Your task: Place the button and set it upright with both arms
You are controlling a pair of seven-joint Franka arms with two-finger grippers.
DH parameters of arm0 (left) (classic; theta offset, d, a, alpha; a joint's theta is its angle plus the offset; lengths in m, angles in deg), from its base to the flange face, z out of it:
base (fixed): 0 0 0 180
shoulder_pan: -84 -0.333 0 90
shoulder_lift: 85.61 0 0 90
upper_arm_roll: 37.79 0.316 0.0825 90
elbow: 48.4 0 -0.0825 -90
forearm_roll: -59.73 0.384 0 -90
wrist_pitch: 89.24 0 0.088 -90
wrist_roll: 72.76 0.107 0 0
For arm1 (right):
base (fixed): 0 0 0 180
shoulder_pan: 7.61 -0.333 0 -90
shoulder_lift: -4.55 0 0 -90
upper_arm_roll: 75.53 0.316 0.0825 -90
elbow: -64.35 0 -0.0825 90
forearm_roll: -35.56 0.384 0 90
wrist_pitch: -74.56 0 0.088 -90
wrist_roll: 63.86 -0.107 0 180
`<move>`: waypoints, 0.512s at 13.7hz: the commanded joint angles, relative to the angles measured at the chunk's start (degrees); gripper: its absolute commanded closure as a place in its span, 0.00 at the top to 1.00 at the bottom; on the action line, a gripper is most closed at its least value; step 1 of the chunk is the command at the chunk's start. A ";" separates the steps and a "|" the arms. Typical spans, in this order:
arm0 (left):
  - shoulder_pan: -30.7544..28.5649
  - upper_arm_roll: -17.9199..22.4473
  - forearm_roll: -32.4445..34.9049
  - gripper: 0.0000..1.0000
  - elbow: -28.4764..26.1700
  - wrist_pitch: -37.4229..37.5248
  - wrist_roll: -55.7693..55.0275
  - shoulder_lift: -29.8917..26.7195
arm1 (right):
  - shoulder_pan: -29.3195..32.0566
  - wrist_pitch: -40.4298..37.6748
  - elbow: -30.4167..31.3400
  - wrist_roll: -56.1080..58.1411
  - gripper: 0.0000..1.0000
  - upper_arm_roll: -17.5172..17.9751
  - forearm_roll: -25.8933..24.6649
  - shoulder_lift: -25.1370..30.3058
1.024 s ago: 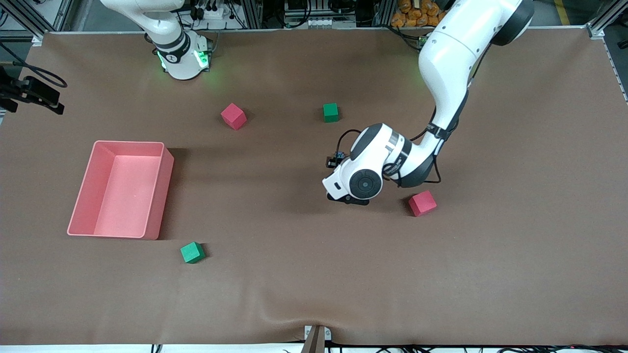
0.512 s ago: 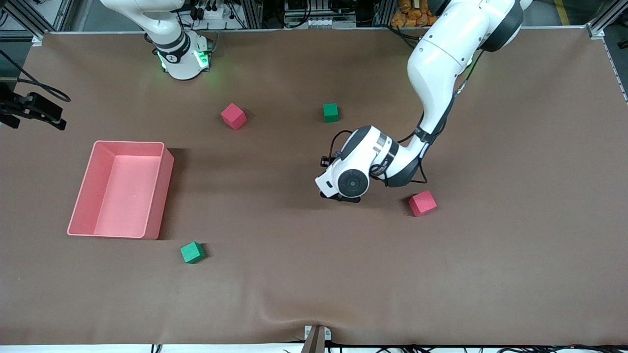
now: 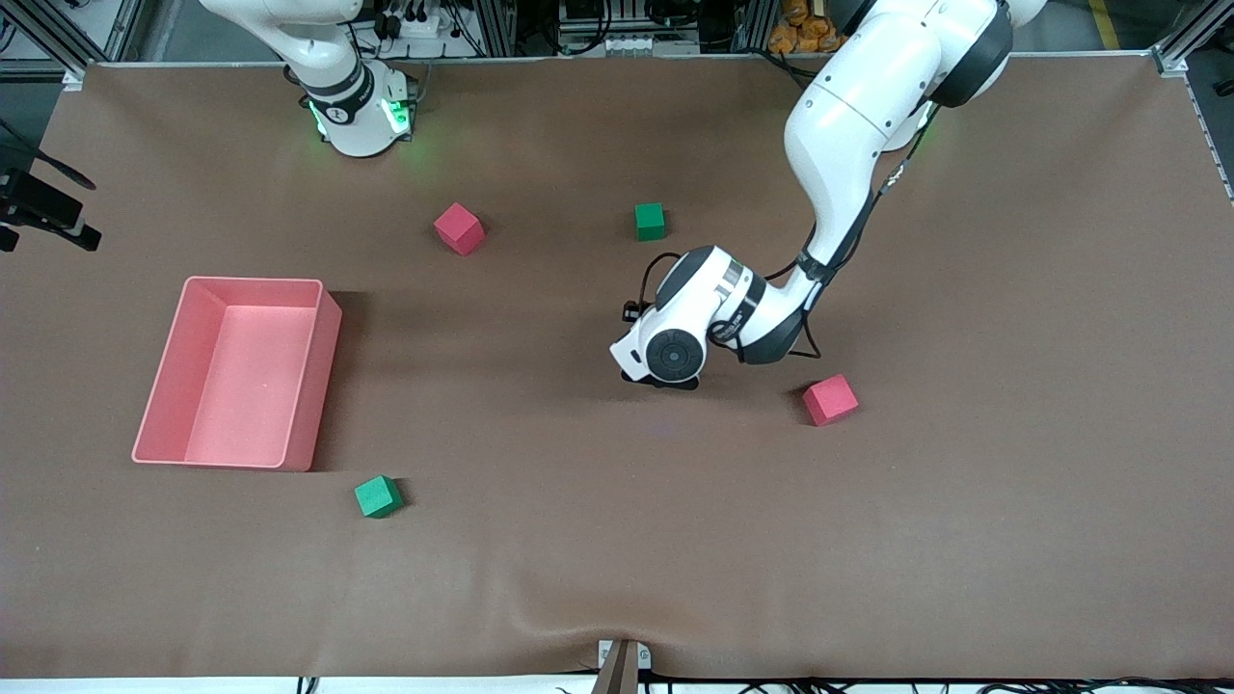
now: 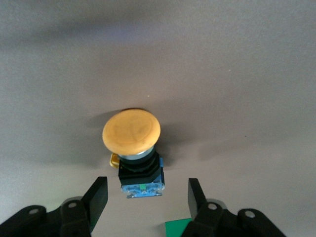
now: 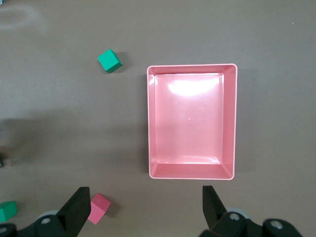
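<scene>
Lowered, left gripper [image 4: 143, 197] straddles button [image 4: 134, 148], fingers apart.

Button [image 4: 132, 130]: orange cap, black body, blue end. Tray [image 3: 304, 376]: pink. Cubes: red [image 3: 830, 399], green [image 3: 377, 496]. Table [image 3: 964, 530]: brown.
</scene>
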 commanded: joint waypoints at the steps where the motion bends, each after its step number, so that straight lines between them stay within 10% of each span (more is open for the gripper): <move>1: 0.88 0.61 0.14 0.71 0.48 -0.21 -1.25 0.28 | -0.76 -0.69 -0.77 0.89 1.00 0.59 -2.76 -0.50; 7: 2.11 0.70 2.08 0.70 -0.49 0.58 -1.51 0.28 | -3.14 -1.74 0.02 0.98 1.00 0.60 -5.60 -0.77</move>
